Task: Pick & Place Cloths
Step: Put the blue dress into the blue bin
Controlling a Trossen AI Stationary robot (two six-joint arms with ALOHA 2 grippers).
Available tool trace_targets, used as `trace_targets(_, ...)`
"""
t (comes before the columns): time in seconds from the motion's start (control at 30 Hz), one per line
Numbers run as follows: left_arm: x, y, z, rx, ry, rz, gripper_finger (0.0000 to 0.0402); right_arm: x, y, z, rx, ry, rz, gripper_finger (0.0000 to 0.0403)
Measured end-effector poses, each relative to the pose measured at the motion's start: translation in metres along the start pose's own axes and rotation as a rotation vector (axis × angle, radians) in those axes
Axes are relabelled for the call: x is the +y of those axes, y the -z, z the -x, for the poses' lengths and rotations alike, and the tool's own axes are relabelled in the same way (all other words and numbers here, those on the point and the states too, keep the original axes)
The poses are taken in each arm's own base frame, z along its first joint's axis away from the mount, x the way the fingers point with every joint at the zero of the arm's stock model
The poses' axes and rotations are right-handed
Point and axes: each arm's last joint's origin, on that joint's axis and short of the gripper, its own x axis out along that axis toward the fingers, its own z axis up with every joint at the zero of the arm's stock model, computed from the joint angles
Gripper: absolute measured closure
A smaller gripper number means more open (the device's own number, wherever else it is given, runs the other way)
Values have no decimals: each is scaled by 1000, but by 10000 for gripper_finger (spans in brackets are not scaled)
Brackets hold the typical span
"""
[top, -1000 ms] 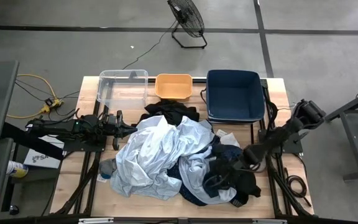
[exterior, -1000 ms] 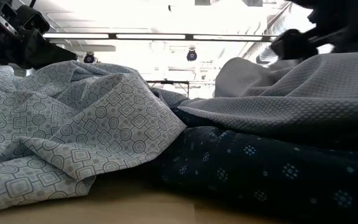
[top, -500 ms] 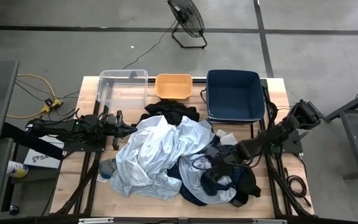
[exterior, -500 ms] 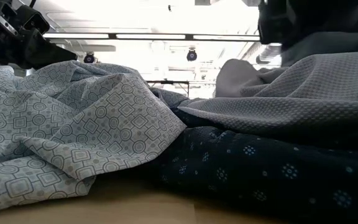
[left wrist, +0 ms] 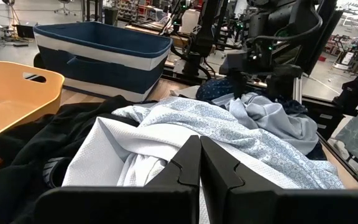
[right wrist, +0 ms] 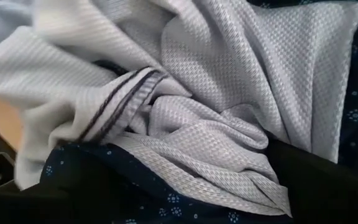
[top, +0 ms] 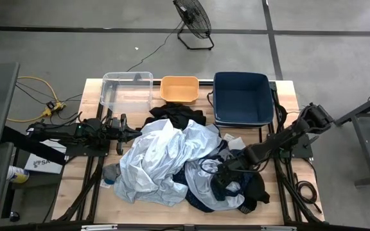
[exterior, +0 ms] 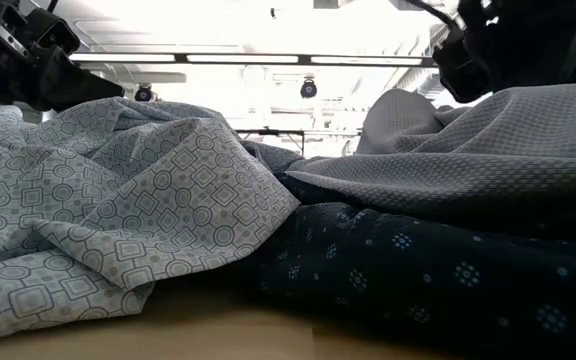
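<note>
The cloths lie heaped in the table's middle. A large pale blue patterned cloth (top: 159, 160) covers the left part. A black one (top: 175, 115) lies at the far side, and dark pieces (top: 243, 189) at the right. My right gripper (top: 225, 172) stands open above the heap's right part, slanting down. Right under it lie a white waffle-weave cloth (right wrist: 216, 93) with a dark-striped hem and a navy dotted cloth (right wrist: 135, 186). I see no touch. My left gripper (left wrist: 199, 168) waits shut at the table's left, level, pointing at the heap.
Three bins stand along the far edge: a clear one (top: 127, 90), an orange one (top: 178, 88) and a navy one (top: 243, 96). Bare wood shows at the table's near left (top: 105, 202). A fan (top: 193, 19) stands on the floor beyond the table.
My right gripper has shifted only slightly, still over the heap's right part. It has rolled about its own line and tipped downward. It has stayed open. The left arm has kept still.
</note>
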Motion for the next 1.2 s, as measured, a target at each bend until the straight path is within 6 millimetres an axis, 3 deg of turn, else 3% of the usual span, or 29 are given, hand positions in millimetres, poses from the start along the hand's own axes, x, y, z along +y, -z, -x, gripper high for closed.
trace_targets(0.3, 0, 0, 0, 0, 0, 0, 402, 0, -5, -24, 148, 12, -40, 103)
trace_targets(0.53, 0, 0, 0, 0, 0, 0, 402, 3, -6, -16, 163, -36, -67, 204)
trace_targets(0.83, 0, 0, 0, 0, 0, 0, 402, 8, -11, 31, -14, -186, -33, 385)
trace_targets(1.07, 0, 0, 0, 1, 0, 0, 402, 8, -14, 66, -134, -311, -20, 393)
trace_targets(1.2, 0, 0, 0, 0, 0, 0, 402, 9, -18, 102, -267, -412, -2, 394)
